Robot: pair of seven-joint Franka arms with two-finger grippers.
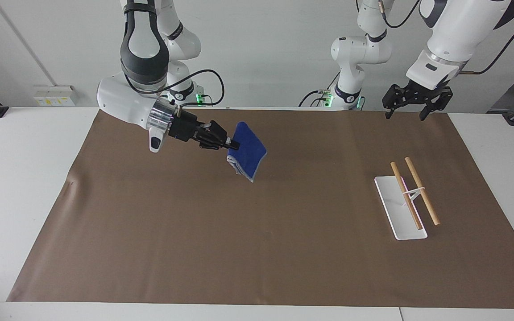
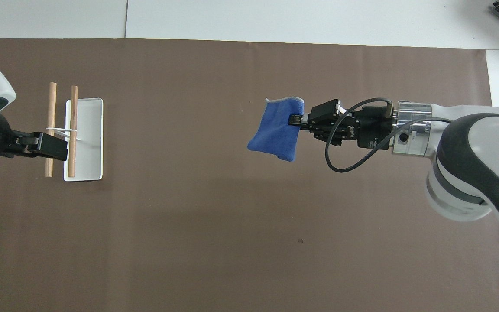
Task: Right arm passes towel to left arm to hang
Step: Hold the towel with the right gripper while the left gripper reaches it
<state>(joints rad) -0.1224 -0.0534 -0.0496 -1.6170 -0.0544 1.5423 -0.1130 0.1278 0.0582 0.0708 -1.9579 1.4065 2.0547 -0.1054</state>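
Two arms in frame, one cloth in play. Right arm (image 1: 125, 96) comes in from the upper left of the facing view and lies almost level; its gripper (image 1: 231, 145) has the fingers pinched nearly together on one edge of the blue towel (image 1: 248, 151). Towel is up in the air, clear of the desk, hanging folded and slanted below the grip point, with its pale stitched edge showing along the lower side. In the overhead view the same towel (image 2: 277, 132) sits just right of frame center, with the right gripper (image 2: 295, 118) on its right edge and a black cable loop drooping under the wrist.

Left arm (image 1: 451, 31) is at the upper right of the facing view, starting to move. Its gripper (image 1: 403, 113) points down over the brown sheet (image 1: 257, 249) at that sheet's top edge, fingers spread wide, holding nothing. In the overhead view its white end shows at mid left, with the black gripper overlapping the rods.

Rack: white tray (image 1: 395, 214) with two wooden rods (image 1: 421, 189) raised over it, right of center in the facing view, below the left gripper. Nothing hangs on it. Towel and rack are well apart.

White desk (image 1: 16, 178) shows around the sheet.
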